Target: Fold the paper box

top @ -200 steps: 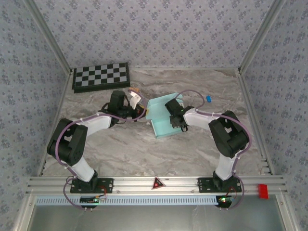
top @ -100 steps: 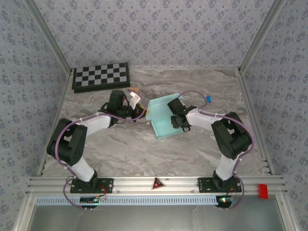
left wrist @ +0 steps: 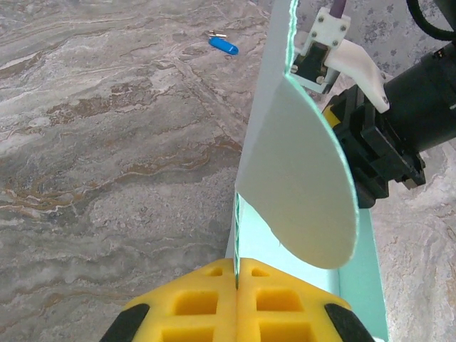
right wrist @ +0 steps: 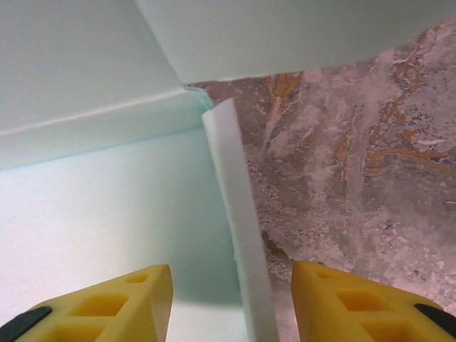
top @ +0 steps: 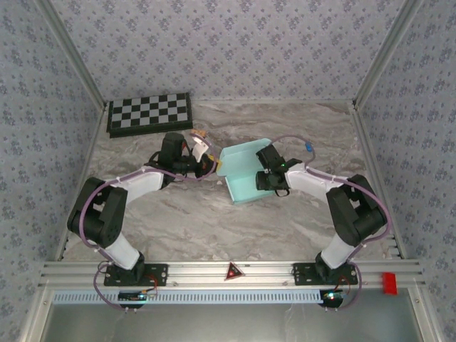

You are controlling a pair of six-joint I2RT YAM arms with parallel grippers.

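You've got the paper box on the desk a bit right of ctr, btwn the two arms. It's partly folded: flat base down, one wall standing along its left side, another along the far side.

Your left end effector is at the left end of the box's raised lid, near the far-left corner. In the left wrist view its yellow fingers are pressed together w/ the thin card edge running straight in btwn them, so it's clamped on that lid. Just beyond the grip a rounded flap leans off the lid toward the inside of the box, w/ the other arm's black wrist behind it.

Your right end effector is at the box's right edge, reaching in from the right. In the right wrist view its jaws stand apart: one yellow finger over the pale base, the other over bare desk. A narrow flap stands up in the gap btwn them, and I can't make out contact w/ either finger.

A checkerboard lies at the far-left corner of the desk, well apart from the box. A small blue item lies on the desk just beyond the right arm's wrist, and a small red block sits on the front rail at the right
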